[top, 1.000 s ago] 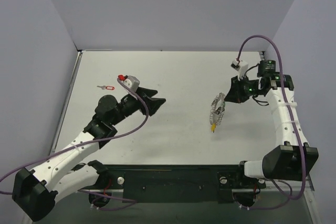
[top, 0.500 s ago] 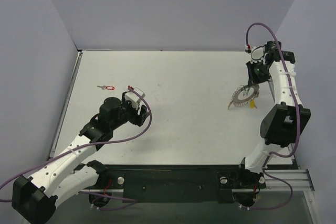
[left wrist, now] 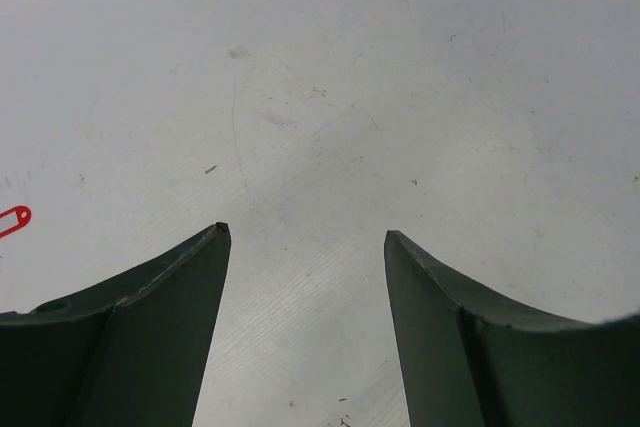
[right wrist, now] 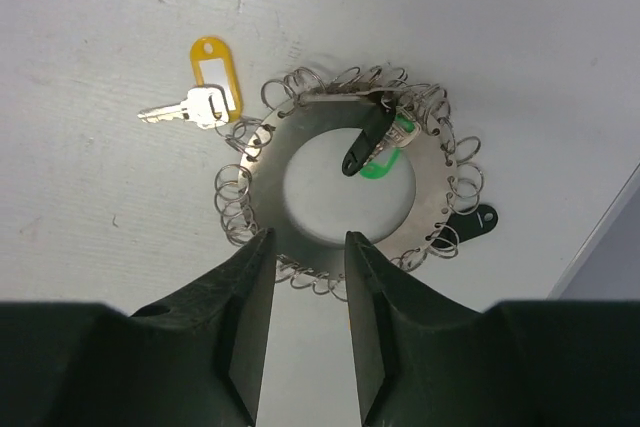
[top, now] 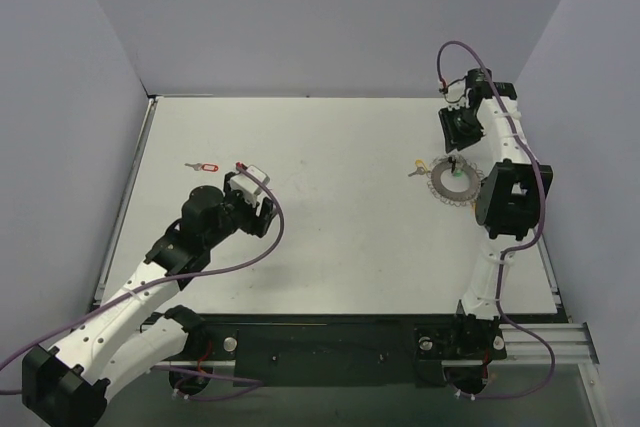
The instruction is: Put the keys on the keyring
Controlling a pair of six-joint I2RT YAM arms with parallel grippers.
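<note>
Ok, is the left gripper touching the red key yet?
Apart. The left wrist view shows table between the left gripper and the red key at the picture's left edge.

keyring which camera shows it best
The right wrist view: the keyring fills the middle, its small loops, yellow tag and green tag all clear. The top view shows it only as a tiny silver ring. The left wrist view does not show it.
</note>
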